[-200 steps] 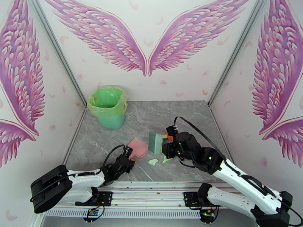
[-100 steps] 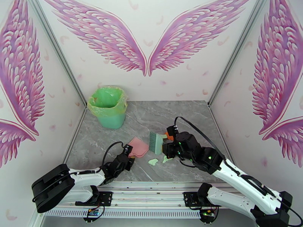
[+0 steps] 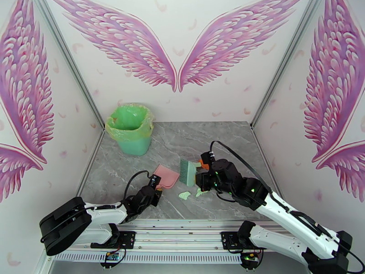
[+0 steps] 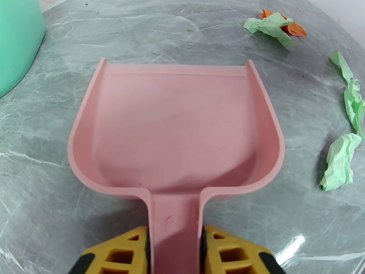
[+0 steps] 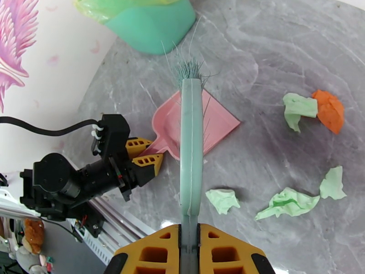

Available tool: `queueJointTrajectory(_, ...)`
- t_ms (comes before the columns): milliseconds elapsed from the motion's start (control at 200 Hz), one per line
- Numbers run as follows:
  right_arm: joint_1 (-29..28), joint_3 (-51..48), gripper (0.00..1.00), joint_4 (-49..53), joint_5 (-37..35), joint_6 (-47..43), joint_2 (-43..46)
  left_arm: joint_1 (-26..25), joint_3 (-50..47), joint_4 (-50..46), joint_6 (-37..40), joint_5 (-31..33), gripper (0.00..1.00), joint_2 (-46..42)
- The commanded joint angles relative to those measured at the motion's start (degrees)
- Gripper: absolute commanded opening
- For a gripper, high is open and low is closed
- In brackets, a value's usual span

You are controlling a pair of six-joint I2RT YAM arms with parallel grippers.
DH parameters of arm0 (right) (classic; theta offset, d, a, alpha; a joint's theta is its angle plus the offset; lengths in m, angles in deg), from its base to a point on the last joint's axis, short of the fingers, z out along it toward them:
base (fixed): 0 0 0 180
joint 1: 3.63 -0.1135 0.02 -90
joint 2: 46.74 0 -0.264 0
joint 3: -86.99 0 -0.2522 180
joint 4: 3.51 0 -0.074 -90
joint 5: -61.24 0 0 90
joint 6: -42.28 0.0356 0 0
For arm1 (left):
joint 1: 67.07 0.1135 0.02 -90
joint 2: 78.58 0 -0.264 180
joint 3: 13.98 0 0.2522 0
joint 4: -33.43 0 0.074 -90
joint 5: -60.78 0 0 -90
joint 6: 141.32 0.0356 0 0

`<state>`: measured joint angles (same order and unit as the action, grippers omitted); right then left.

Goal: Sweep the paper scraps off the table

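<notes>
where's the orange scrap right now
In the right wrist view the orange scrap lies on the table right of the brush, touching a pale green scrap; in the left wrist view it sits past the far right corner of the pink dustpan.

Pink dustpan [image 4: 182, 133] just beside green brush [image 3: 186, 172] — lined green bin [image 3: 131, 131] at far-left corner.

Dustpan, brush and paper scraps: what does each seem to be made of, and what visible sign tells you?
The dustpan: likely moulded plastic, pink, smooth matt, rounded one-piece walls. The brush: probably plastic, mint green, seam down its back; bristle material unclear. The paper scraps: thin matt paper, sharply creased.
</notes>
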<state>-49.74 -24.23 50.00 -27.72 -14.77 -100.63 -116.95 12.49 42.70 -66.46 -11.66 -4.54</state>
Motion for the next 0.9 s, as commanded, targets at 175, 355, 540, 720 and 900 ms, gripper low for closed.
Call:
queueJointTrajectory(175, 2.47, 2.10, 0.00, 7.47, -5.47, -1.12, 1.07, -0.02, 3.80, -11.89, -2.56, -6.06, 0.00, -7.42)
queueJointTrajectory(355, 11.92, 2.89, 0.00, 9.67, -1.20, -2.28, 1.30, -1.48, 13.15, -30.76, -3.72, -8.13, 0.00, -12.84)
queueJointTrajectory(540, 21.41, 5.16, 0.00, 8.87, 5.51, -4.85, -1.61, -1.79, 22.75, -48.24, -0.42, -6.05, 0.00, -14.99)
queueJointTrajectory(720, 22.60, 7.79, 0.00, 7.39, 20.26, -6.19, -5.08, -1.36, 27.53, -57.25, 0.28, -1.65, 0.00, -18.02)
queueJointTrajectory(900, 16.93, 4.21, 0.00, 9.76, 23.32, -6.77, -6.59, 1.47, 26.97, -59.15, -0.72, -0.96, 0.00, -22.26)
